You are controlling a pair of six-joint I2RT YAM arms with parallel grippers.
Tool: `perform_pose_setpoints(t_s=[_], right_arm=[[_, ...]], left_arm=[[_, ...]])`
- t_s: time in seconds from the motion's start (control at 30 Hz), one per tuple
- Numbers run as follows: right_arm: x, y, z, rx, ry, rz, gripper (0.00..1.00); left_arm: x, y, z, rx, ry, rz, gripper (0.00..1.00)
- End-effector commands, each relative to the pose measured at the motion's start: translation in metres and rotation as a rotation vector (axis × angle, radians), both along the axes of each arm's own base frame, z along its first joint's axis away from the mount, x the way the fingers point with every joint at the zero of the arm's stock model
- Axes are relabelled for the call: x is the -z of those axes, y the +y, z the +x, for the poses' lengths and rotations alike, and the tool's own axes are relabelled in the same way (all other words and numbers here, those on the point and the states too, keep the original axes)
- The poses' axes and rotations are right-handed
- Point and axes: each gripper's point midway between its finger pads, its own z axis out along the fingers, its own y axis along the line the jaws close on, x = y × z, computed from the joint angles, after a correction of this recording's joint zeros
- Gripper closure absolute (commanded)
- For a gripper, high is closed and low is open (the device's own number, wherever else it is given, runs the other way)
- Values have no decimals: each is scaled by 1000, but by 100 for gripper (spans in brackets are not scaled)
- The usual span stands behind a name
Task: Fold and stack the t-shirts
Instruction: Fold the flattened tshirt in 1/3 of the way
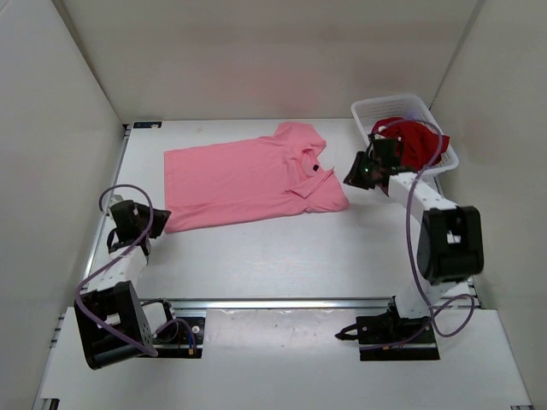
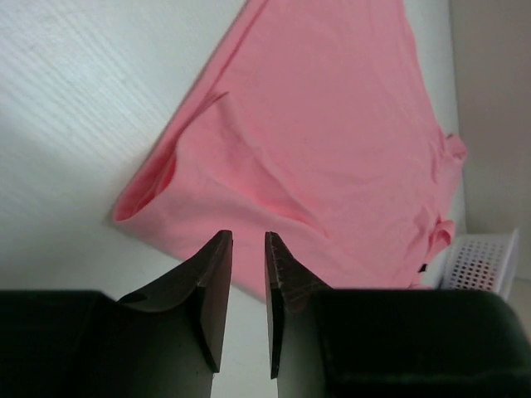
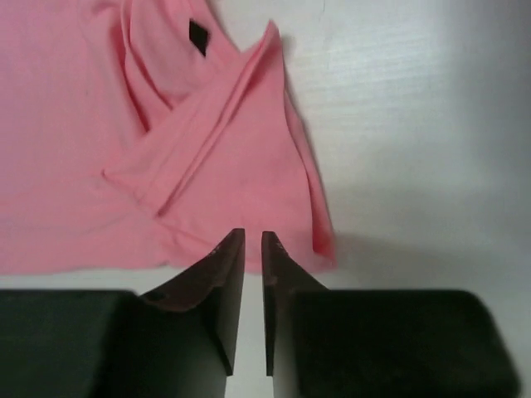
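1. Honestly, no readable text anywhere.
2. Pink t-shirt [image 1: 248,179] has a little black neck tag [image 3: 197,36], can't make out anything on it.
3. Dark sticker [image 1: 147,125] at the table [image 1: 282,248]'s far-left corner, too small to read.

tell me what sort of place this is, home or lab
Most likely a robot lab test cell, not a home: bare white walls box in a white table, two robot arms are bolted to a metal rail at its near edge, and a pink shirt lies flat beside a basket.
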Motion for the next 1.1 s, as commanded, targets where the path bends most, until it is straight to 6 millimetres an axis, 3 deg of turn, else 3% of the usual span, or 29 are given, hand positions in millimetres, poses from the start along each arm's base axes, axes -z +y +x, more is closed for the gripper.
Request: perform_pose_setpoints(t_s=[0.0,0.07,0.13,0.2,0.23,0.4,0.67,0.77,0.93,1.07], right_arm=[[-1,-2,-17,51,-81,100,90],[13,-5,-27,61,-54,98,87],[21,-12,-29,84,-43,88,74],[34,-10,-36,91,-18,103,70],[32,-11,-32,96,-37,112,70],[57,-17,-32,113,12,127,70],[71,-14,-22,109,30,141,70],[75,-10,-23,110,33,141,73],[76,-16,-23,139,36,163,91],[76,-21,-32,153,37,145,100]], left_arm=[[25,0,-22,4,109,58,66],[29,-5,-26,23,110,51,63],[32,-8,-30,25,113,40,63],[39,-12,-33,33,130,29,62],[40,-13,-34,35,134,26,61],[51,-13,-36,31,154,15,63],[75,-13,-41,6,215,-38,65],[75,-11,-37,-9,204,-33,65],[73,-12,-24,-10,187,-37,68],[74,-11,-14,5,187,-52,91]])
